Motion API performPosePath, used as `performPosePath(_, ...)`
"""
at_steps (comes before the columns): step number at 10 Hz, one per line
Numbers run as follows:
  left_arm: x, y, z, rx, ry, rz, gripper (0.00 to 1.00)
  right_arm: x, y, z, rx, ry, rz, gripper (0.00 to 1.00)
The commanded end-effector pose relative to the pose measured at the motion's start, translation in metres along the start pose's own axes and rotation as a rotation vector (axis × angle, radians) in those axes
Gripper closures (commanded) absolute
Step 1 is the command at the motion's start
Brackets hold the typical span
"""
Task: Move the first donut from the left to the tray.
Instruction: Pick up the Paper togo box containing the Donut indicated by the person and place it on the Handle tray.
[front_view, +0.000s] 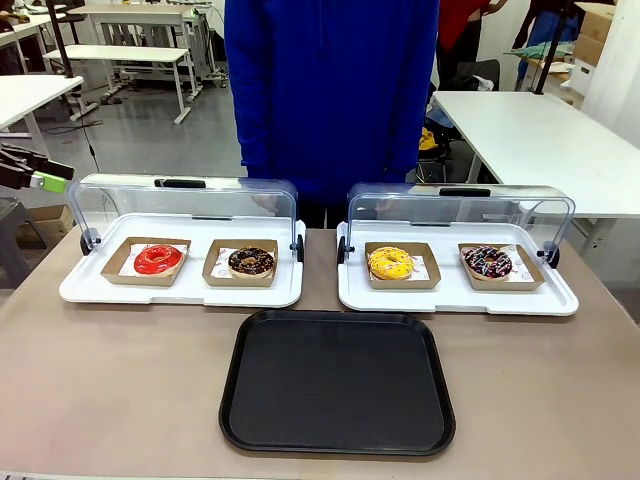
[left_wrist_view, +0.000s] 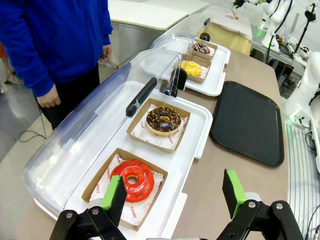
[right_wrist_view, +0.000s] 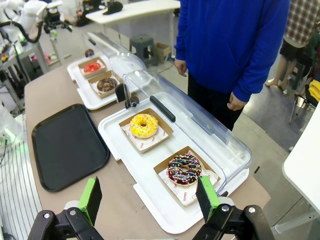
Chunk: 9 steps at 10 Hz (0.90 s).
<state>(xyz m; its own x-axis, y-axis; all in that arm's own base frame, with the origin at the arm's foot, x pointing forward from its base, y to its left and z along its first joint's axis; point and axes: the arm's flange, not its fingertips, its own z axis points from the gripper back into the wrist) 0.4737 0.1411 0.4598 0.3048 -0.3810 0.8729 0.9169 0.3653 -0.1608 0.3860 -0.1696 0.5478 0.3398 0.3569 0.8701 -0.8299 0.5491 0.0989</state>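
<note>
Left fingers (left_wrist_view: 114, 194) spread wide, empty, hanging above the left end of the table (front_view: 120, 380); right fingers (right_wrist_view: 91, 197) equally wide, empty. Red glazed donut (left_wrist_view: 132, 180): sits in its shallow cardboard box (left_wrist_view: 95, 184), leftmost on the white tray (left_wrist_view: 199, 142). Probably light, soft, sticky-glazed, easily dented; better pinched gently across the ring, or lifted by the box's stiffer rim. Raised clear lid (left_wrist_view: 100, 125) close behind, chocolate donut (left_wrist_view: 163, 120) just beside; black tray (left_wrist_view: 247, 122) near.
</note>
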Motion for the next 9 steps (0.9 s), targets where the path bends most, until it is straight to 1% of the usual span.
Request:
performPosePath(1, 0.0002, 0.0, 0.0, 0.0, 0.0, 0.0, 0.0, 0.003, -0.0036, -0.0011, 0.003, -0.031, 0.026, 0.0)
performPosePath(9, 0.0002, 0.0, 0.0, 0.0, 0.0, 0.0, 0.0, 0.003, -0.0036, -0.0011, 0.003, -0.031, 0.026, 0.0)
